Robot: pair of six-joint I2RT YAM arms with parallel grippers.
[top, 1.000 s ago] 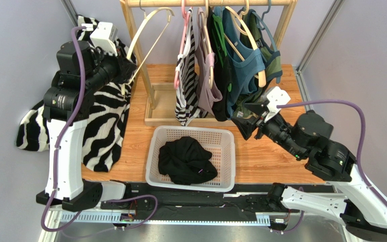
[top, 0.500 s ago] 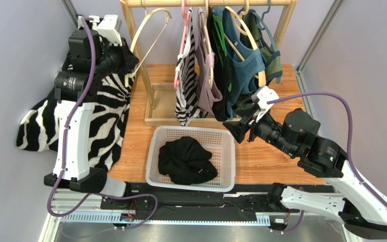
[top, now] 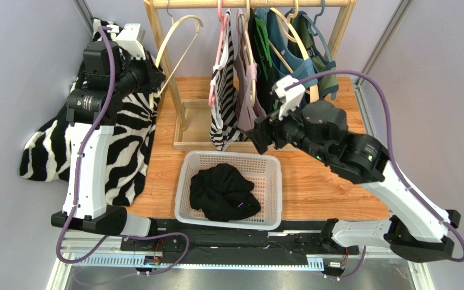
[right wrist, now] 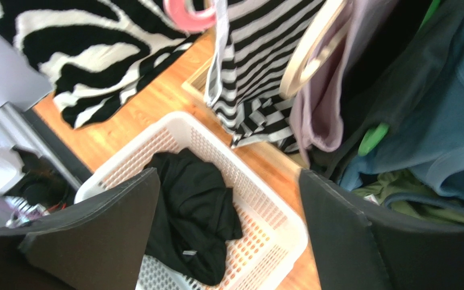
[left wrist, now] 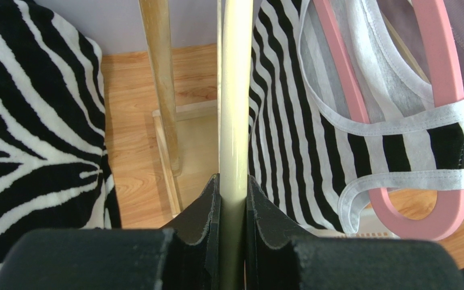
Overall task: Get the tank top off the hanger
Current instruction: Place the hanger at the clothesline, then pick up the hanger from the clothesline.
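A bare cream hanger [top: 179, 42] hangs at the left end of the wooden rail [top: 313, 3], and my left gripper [top: 154, 77] is shut on its arm [left wrist: 235, 109]. A zebra-print blanket lies draped over the table's left edge. My right gripper [top: 260, 134] stands open and empty over the basket's far rim, just in front of a black-and-white striped tank top [top: 222, 103] on a pink hanger [left wrist: 440, 72]. In the right wrist view the right gripper [right wrist: 228, 181] has nothing between its fingers.
A white basket [top: 183, 181] near the front holds a black garment [top: 222, 190]. Mauve [top: 249, 103], dark green, blue [top: 292, 78] and olive tops hang on the rail to the right. A rack post [top: 159, 54] stands beside my left gripper.
My right arm has swung left from the table's right side to the striped top, its jaws opening wider. The left arm sank slightly, still shut on the cream hanger.
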